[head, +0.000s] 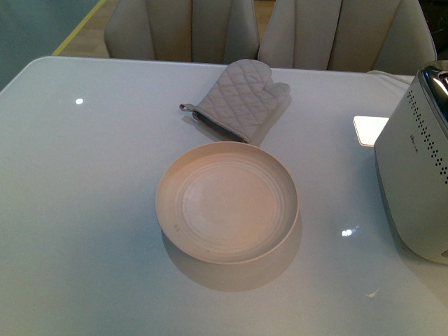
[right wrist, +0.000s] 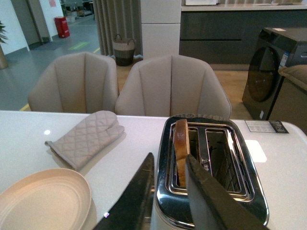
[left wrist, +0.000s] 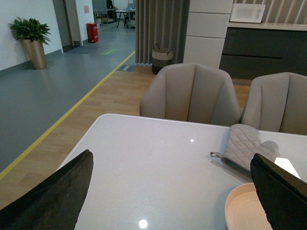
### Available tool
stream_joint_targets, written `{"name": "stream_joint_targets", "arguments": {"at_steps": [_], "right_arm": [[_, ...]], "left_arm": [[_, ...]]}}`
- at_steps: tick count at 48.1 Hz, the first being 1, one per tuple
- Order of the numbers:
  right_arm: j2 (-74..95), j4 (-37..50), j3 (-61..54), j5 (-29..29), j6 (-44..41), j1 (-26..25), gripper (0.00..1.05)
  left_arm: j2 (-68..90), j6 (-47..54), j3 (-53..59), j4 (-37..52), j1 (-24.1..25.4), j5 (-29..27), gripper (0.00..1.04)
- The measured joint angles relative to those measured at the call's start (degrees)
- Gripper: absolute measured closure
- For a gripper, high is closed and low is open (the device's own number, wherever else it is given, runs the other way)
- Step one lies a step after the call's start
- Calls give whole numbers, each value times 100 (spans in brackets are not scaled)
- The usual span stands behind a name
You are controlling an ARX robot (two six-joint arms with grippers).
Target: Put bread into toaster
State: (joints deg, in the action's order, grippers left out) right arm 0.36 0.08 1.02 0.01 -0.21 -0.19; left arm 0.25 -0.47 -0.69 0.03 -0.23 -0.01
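Observation:
The toaster [head: 416, 175] stands at the table's right edge; in the right wrist view its chrome top [right wrist: 242, 191] shows two slots. The bread [right wrist: 181, 143] stands on edge in the slot nearer the plate, its brown crust poking above the rim. My right gripper [right wrist: 170, 158] is open and empty well above and back from the toaster, held level and pointing forward. My left gripper [left wrist: 168, 191] is wide open and empty above the table, left of the plate. Neither gripper shows in the front view.
An empty round cream plate [head: 168, 182] sits mid-table, also seen in both wrist views [left wrist: 240, 211] [right wrist: 43, 201]. A quilted oven mitt [head: 238, 98] lies behind it. Two beige chairs [head: 182, 28] [head: 343, 28] stand at the far edge. The table [head: 84, 210] is glossy white.

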Motion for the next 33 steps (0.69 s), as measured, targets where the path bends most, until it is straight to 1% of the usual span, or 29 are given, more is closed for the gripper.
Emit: {"name": "stream_joint_targets", "arguments": {"at_steps": [1,5,6,16,17,21,23,27,33], "right_arm": [[0,0,2,0,0,-2,77],[0,0,2,0,0,0,63],[0,0,2,0,0,0,61],[0,0,2,2,0,-2,26],[0,0,2,0,0,0,25],[0,0,2,0,0,0,11],[0,0,0,0,4,0,7],[0,0,2,0,4,0,9],[0,0,0,0,4,0,9]], "left_arm": [[0,0,0,0,0,0,7],[0,0,0,0,0,0,7],[0,0,0,0,0,0,7],[0,0,0,0,0,0,7],[0,0,0,0,0,0,7],[0,0,0,0,0,0,7],[0,0,0,0,0,0,7],[0,0,0,0,0,0,7],[2,0,0,0,0,0,7]]}}
